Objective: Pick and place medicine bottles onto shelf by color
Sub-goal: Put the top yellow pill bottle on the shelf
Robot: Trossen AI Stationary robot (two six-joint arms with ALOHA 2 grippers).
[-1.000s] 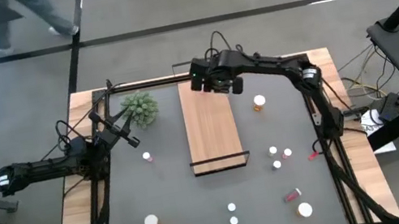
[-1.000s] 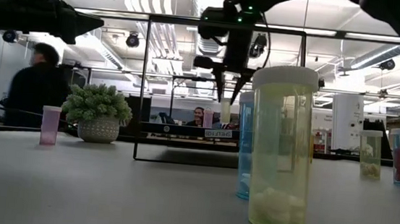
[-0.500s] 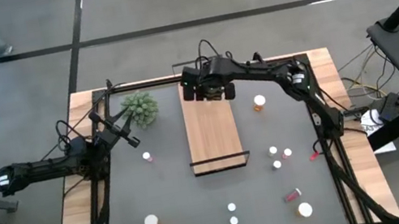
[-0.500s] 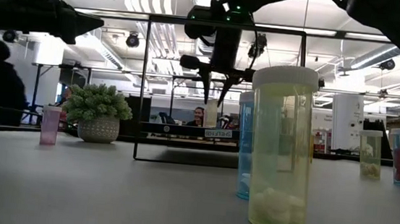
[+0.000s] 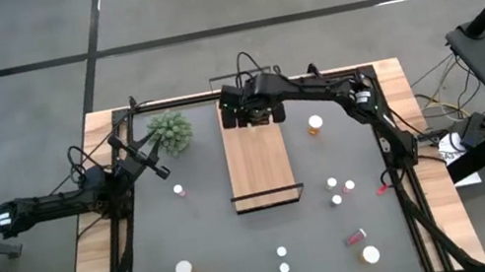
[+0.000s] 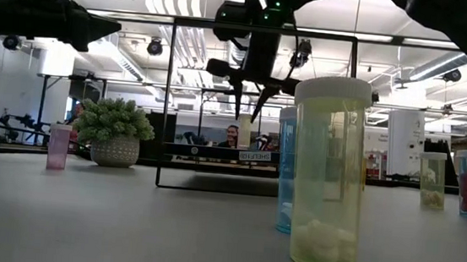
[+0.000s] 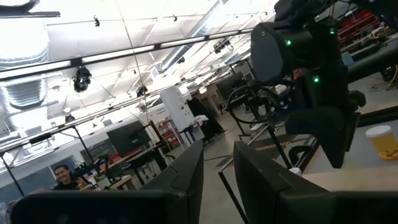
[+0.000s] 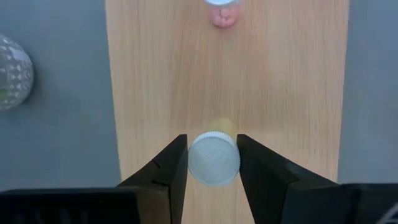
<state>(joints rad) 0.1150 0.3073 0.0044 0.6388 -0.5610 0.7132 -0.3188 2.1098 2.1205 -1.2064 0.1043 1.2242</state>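
light-wood shelf [image 8: 280, 93] under the right gripper [image 8: 213, 163] — its fingers [image 8: 171, 165] flank a white-capped bottle [image 8: 213, 158], slightly apart; left gripper's [image 7: 217, 171] fingers apart.

The high camera is looking straight down from well above, taking in the whole table [image 5: 193, 255], both arms and the floor beyond. The low camera is sitting at tabletop level, facing across into the room, with 1 yellowish bottle [image 6: 328, 173] looming close to its lens. The right wrist camera is pointing straight down, close over the shelf [image 8: 155, 74], which the high [image 5: 257, 158] and low views share, while the left wrist camera is looking out level into the room.
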